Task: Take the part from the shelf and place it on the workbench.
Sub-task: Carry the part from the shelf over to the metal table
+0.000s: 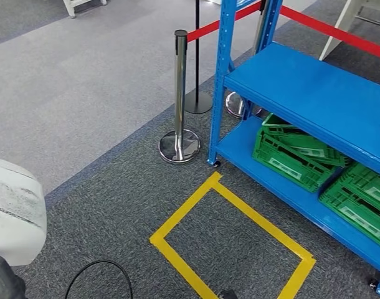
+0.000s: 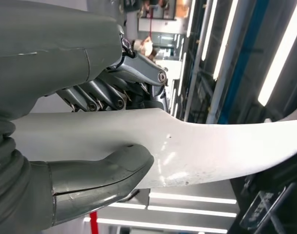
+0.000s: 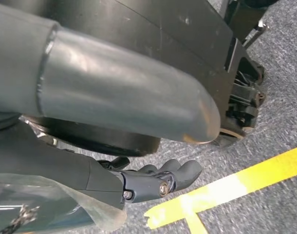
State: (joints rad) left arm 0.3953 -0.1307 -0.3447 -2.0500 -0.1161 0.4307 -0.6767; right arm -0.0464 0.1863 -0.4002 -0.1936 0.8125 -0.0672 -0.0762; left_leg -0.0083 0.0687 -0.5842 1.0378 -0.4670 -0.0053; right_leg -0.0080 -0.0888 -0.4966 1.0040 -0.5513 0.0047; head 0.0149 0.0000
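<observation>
A large white curved part (image 1: 14, 212) sits at the lower left edge of the head view. In the left wrist view my left hand (image 2: 102, 122) grips this white part (image 2: 213, 146), with the thumb (image 2: 102, 175) under it and the darker fingers (image 2: 114, 90) over it. My right hand (image 3: 147, 146) hangs over the grey carpet and holds nothing; its thumb (image 3: 121, 92) and fingers (image 3: 165, 178) are apart. The blue shelf (image 1: 319, 93) stands at the right of the head view.
Green crates (image 1: 296, 152) lie on the shelf's lower board. A yellow tape square (image 1: 235, 240) marks the carpet in front of the shelf. A chrome stanchion (image 1: 180, 99) with a red belt (image 1: 207, 28) stands to its left. A black cable (image 1: 98, 274) loops on the floor.
</observation>
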